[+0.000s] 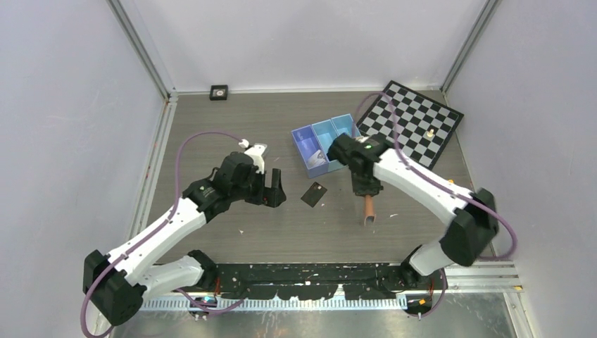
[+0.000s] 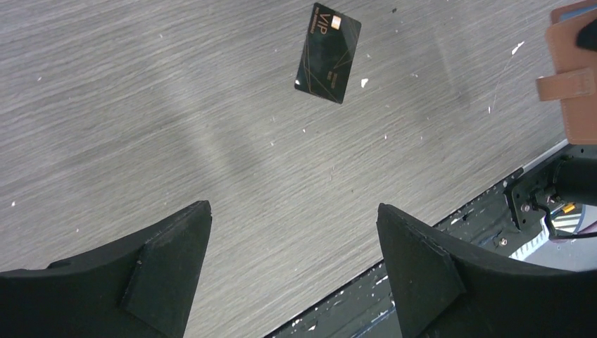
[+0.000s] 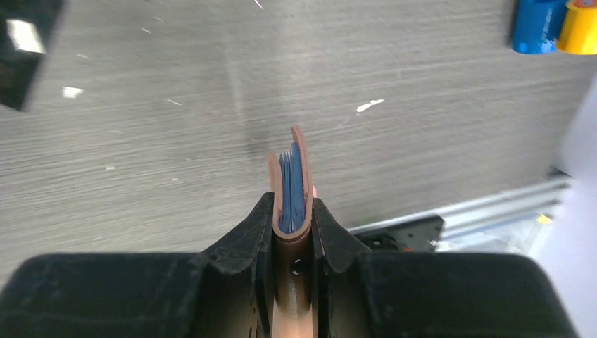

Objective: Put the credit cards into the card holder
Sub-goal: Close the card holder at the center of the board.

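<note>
Clipped, covered and unclear bits around my two grippers

From my left wrist, the salmon-tan leather-look folding wallet (image 2: 572, 84) runs off the right edge with a black shape (image 2: 590, 34) I can't identify over its top corner. The black fingers (image 2: 162, 282) of my left gripper (image 2: 292, 208) are cut by the bottom edge. From my right wrist, the wallet's lower part is hidden between the fingers (image 3: 246, 232) of my right gripper (image 3: 292, 204). The glossy black rectangular card (image 3: 21, 53) is a blurred, clipped corner. A blue plastic thing (image 3: 536, 27) and a yellow one (image 3: 581, 24) are cut off at the top. Overhead, the small pale piece (image 1: 430, 132) on the checkered board (image 1: 412, 116) and the small black square item (image 1: 219, 92) are too small to tell.
</note>
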You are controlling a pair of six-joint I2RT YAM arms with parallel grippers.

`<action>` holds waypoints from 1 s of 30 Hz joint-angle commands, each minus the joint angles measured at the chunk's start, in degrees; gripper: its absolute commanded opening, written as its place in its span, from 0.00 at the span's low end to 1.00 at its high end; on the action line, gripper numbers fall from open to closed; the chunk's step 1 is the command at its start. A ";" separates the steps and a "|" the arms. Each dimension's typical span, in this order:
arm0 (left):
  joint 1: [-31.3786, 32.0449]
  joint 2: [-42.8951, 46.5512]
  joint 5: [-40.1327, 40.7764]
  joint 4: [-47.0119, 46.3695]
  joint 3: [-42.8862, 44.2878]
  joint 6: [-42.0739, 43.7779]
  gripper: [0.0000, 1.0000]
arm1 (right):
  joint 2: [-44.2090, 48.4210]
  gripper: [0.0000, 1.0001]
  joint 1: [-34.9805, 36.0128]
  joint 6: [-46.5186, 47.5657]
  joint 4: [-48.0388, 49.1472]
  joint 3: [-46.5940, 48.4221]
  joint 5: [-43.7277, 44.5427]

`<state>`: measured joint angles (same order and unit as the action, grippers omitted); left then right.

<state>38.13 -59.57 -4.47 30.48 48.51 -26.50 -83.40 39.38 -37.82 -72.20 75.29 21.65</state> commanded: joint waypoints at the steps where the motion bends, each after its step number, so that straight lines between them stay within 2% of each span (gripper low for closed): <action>1: -0.41 3.43 0.21 3.07 -1.78 0.72 0.90 | -8.14 0.00 5.70 -9.05 -8.52 0.79 11.33; 4: -0.40 4.79 0.21 3.52 -3.14 0.20 0.91 | -13.97 0.07 10.52 -12.46 -4.72 2.28 9.75; 7: -0.34 6.00 0.19 3.58 -4.92 -0.85 0.91 | -20.63 0.34 14.30 -13.96 -1.24 6.38 7.86; 8: -0.36 6.37 0.37 3.74 -5.38 -1.21 0.91 | -22.55 0.40 15.28 -13.76 -0.41 7.97 7.15; 11: -0.42 7.97 1.47 4.38 -6.63 -2.66 0.90 | -25.16 0.47 17.06 -12.76 1.58 11.70 5.66; 14: -0.41 9.95 3.08 5.25 -7.59 -4.16 0.90 | -22.29 0.58 17.14 -11.20 4.17 11.64 3.44; 18: -0.40 11.57 2.82 3.30 -9.20 -6.27 0.88 | -16.03 0.59 16.59 -10.26 5.47 8.60 3.04; 21: -0.25 10.02 -0.32 -1.80 -10.89 -9.06 0.85 | -9.43 0.60 14.37 -8.94 8.22 3.77 0.62; 24: 1.24 5.59 -3.68 -8.88 -12.80 -12.62 0.81 | -3.06 0.60 9.91 -7.13 10.55 -2.94 -2.72; 30: 9.22 -7.27 -1.99 -19.52 -10.04 -16.15 0.80 | 7.04 0.54 2.47 -6.57 14.27 -14.69 -11.50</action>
<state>43.57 -61.04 -5.61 22.11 36.21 -38.96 -80.93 44.18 -45.06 -61.47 65.91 16.86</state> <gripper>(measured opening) 0.806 0.564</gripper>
